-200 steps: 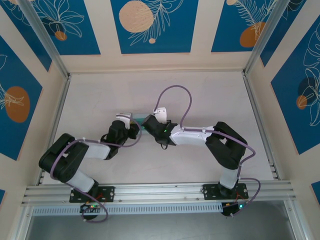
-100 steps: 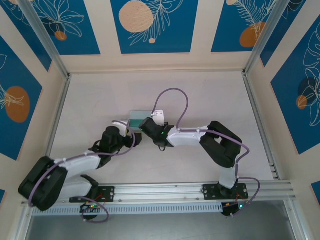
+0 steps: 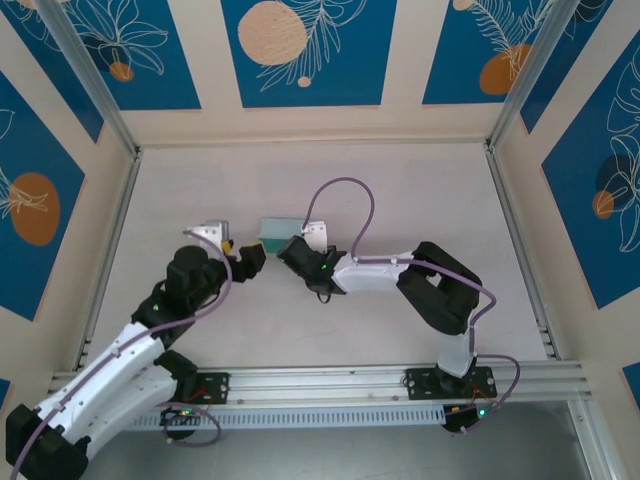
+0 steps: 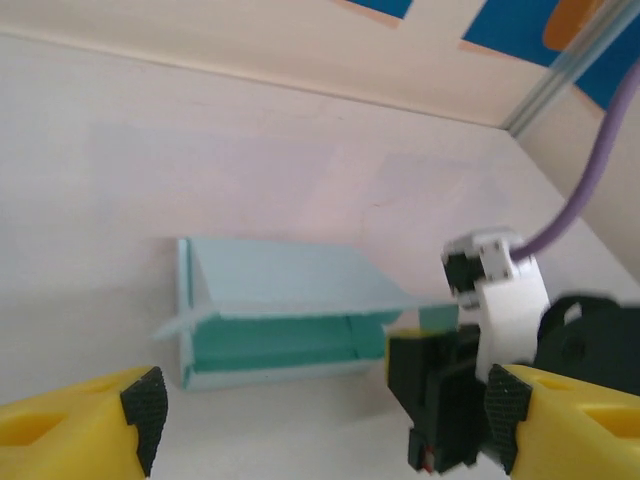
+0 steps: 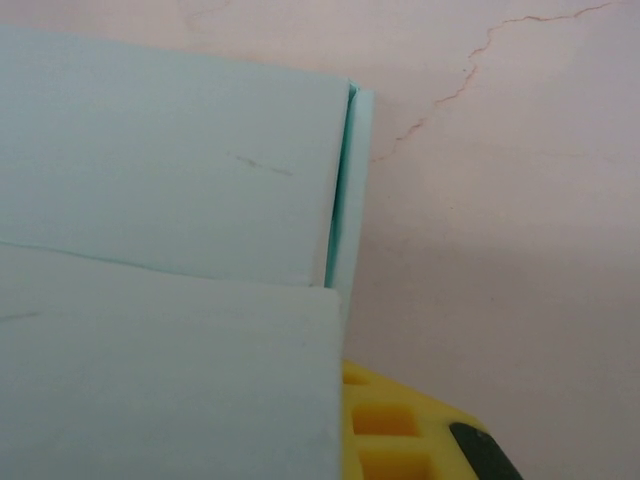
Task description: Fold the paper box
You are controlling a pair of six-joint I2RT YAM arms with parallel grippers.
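The paper box (image 3: 275,234) is a pale blue carton lying on its side mid-table. In the left wrist view the paper box (image 4: 270,310) faces me with its lid lifted, showing a teal inside. My left gripper (image 3: 243,253) stands open just left of the box and apart from it, its black pads (image 4: 145,410) spread wide and nothing between them. My right gripper (image 3: 294,249) is shut at the box's right end. In the right wrist view a pale blue panel (image 5: 160,370) lies over its yellow finger (image 5: 400,430). I cannot tell whether it pinches paper.
The white table (image 3: 420,190) is walled by aluminium rails and blue-patterned panels. The right arm's purple cable (image 3: 345,185) loops above the box. Both arm bases sit on the near rail (image 3: 320,382).
My left gripper has opened and drawn back leftward from the box, the left arm swinging out to the left. The box and right gripper stayed in about the same place.
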